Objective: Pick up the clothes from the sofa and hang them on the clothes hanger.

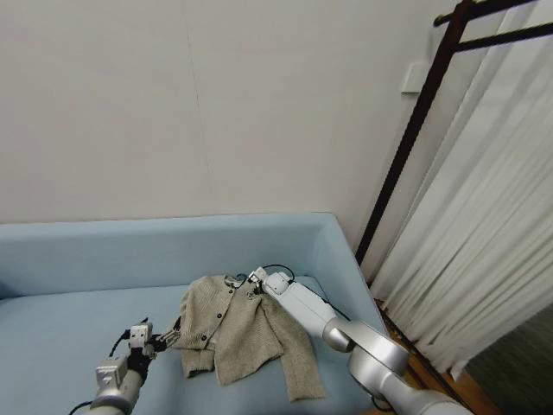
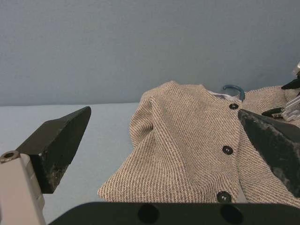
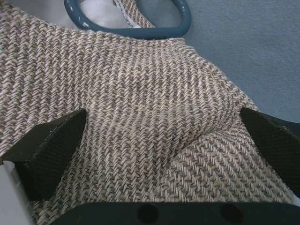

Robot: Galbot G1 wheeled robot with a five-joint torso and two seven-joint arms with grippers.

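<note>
A beige knit cardigan point(image 1: 235, 328) with dark buttons lies flat on the light blue sofa point(image 1: 78, 259). A blue hanger point(image 3: 136, 23) sticks out at its collar. My right gripper point(image 1: 251, 282) hovers open just above the collar and shoulder, its fingers point(image 3: 51, 150) spread over the knit point(image 3: 140, 117). My left gripper point(image 1: 166, 335) is low over the seat beside the cardigan's left sleeve edge, open, with nothing between its fingers point(image 2: 61, 145). In the left wrist view the cardigan point(image 2: 187, 150) lies just ahead, with the hanger hook point(image 2: 233, 89) behind it.
A dark brown clothes rack point(image 1: 406, 147) stands to the right of the sofa, its bars high up at the top right. White curtains point(image 1: 484, 233) hang behind it. The sofa backrest point(image 1: 173, 246) rises behind the cardigan; bare seat point(image 1: 60, 328) lies to the left.
</note>
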